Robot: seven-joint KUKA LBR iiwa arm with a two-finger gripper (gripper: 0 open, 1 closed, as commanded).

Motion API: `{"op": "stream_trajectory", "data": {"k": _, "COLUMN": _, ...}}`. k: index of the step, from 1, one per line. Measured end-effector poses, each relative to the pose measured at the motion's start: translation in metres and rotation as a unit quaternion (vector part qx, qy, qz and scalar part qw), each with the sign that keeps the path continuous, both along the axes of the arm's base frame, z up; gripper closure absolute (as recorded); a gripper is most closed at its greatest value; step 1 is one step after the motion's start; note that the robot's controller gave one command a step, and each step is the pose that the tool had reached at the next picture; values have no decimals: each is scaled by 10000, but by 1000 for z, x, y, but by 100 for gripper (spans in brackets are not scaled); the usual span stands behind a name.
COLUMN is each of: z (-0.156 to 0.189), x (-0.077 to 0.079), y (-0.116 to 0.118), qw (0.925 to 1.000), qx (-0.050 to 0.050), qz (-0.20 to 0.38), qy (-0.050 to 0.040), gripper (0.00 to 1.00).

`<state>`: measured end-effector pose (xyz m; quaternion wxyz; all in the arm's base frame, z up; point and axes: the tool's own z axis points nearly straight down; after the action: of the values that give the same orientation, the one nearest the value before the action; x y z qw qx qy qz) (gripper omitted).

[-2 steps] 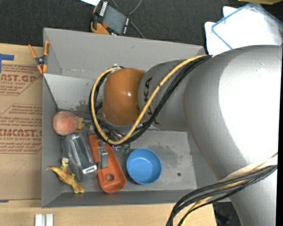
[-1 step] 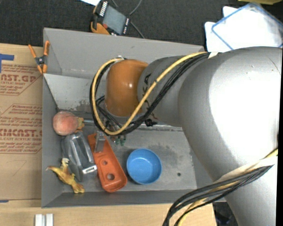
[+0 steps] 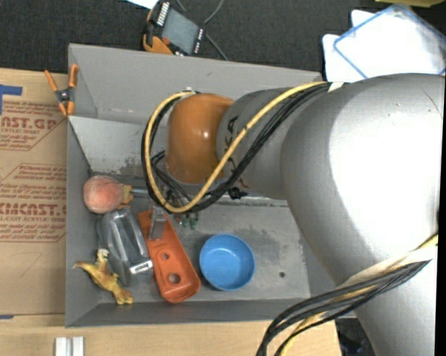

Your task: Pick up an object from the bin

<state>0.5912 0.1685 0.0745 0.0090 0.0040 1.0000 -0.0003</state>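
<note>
Grey metal bin (image 3: 279,235): hand (image 3: 161,216) hovers over flat orange plastic tool (image 3: 173,266), grip state unreadable; likely the approach step, next lower and clamp.

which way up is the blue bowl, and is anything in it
Upright and empty: the blue bowl shows its open mouth facing up, inside bare.

The arm (image 3: 370,180) was cased in smooth silver-grey; an orange cover (image 3: 195,139) was fitted at its wrist, ringed by black and yellow cables (image 3: 147,148).
</note>
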Motion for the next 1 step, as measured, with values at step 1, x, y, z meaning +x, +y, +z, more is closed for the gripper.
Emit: {"op": "stream_trajectory", "data": {"k": 1, "z": 91, "x": -5, "y": 5, "qw": 10000, "qx": -1, "qz": 79, "qy": 9, "gripper": 100}}
